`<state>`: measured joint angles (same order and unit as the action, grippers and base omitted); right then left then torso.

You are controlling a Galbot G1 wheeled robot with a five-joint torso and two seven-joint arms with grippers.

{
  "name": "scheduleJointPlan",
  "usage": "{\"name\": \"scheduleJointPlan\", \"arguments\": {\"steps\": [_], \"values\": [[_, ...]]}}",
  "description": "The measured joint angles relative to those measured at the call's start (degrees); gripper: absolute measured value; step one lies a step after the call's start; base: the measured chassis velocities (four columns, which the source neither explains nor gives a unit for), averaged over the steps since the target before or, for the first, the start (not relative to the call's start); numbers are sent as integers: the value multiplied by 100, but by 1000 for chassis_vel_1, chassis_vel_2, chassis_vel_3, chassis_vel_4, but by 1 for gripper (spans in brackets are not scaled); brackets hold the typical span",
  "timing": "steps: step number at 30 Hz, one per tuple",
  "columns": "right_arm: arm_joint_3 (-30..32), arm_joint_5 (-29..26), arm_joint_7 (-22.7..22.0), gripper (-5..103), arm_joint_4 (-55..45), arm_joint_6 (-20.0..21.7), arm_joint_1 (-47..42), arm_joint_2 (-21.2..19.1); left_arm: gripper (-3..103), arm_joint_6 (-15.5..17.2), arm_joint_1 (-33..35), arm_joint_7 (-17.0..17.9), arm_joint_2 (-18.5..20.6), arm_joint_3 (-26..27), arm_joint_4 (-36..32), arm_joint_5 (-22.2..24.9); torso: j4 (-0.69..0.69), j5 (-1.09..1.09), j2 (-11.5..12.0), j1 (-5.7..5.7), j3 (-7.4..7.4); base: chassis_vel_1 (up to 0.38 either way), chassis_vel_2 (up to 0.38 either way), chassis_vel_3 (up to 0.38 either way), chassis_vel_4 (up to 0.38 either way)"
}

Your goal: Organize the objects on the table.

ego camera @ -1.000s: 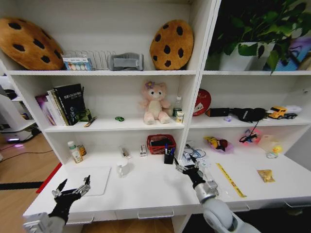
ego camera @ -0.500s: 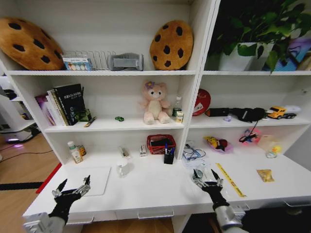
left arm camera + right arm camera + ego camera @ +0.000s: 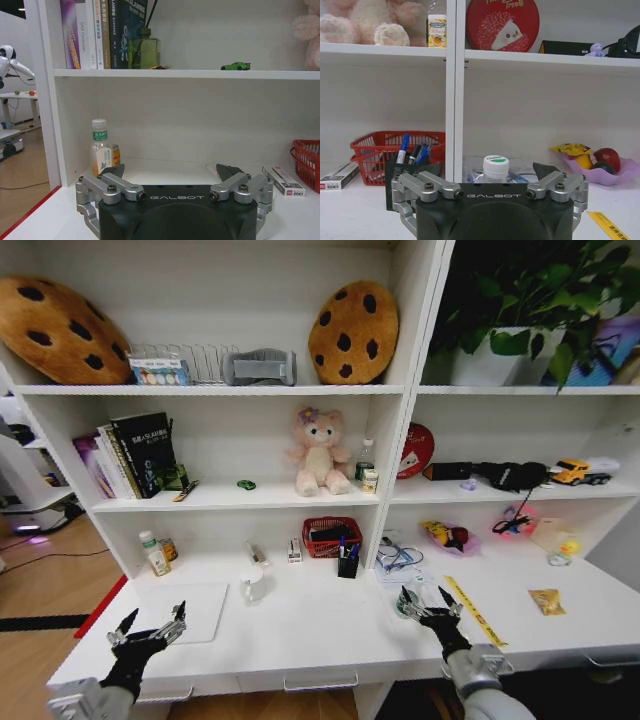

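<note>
My right gripper (image 3: pixel 428 605) hovers low over the table (image 3: pixel 310 625), fingers wide, a small clear bottle (image 3: pixel 495 167) standing just ahead. I judge it light, stiff, slippery; grip mid-body. Left gripper (image 3: pixel 150 632) idles by the laptop (image 3: pixel 185 612), fingers wide.

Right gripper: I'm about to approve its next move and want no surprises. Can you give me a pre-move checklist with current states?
1. Right gripper open: ok, fingers spread, holding nothing.
2. Target ahead: ok, a small bottle with a white cap stands centred between the fingers.
3. Bottle upright: ok in the right wrist view.
4. Fingers already touching the bottle: no.
5. Neighbours: not ok, the black pen holder and yellow tape measure sit close on either side.
6. Left gripper out of the way: ok, open over the table's far left front edge.
</note>
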<state>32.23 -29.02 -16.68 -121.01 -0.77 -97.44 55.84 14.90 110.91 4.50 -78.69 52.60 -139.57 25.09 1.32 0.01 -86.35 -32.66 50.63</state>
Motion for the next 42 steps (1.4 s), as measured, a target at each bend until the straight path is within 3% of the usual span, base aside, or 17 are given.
{"name": "scheduleJointPlan", "arguments": {"steps": [6,12,13,18,35,42], "values": [[-91,-119,128,101,-49,-239,47,24,100,0,0,0,0,0,0,0,0,-1,0,0,0,0,0,0,0],[-107,-74,128,89,-32,-442,-2,120,100,0,0,0,0,0,0,0,1,-1,0,0,0,0,0,0,0],[-107,-69,127,95,-41,-455,-6,132,100,0,0,0,0,0,0,0,1,-1,0,0,0,0,0,0,0],[-131,-17,142,100,-61,-503,-7,160,100,0,0,0,0,0,0,0,1,-1,0,0,0,0,0,0,0],[-335,56,99,100,235,-673,172,176,100,0,0,-1,0,0,0,0,0,2,0,0,0,-61,-57,59,55],[-558,19,88,100,400,-408,452,19,100,0,0,1,0,0,0,0,0,-2,0,0,0,25,31,-22,-18]]}}
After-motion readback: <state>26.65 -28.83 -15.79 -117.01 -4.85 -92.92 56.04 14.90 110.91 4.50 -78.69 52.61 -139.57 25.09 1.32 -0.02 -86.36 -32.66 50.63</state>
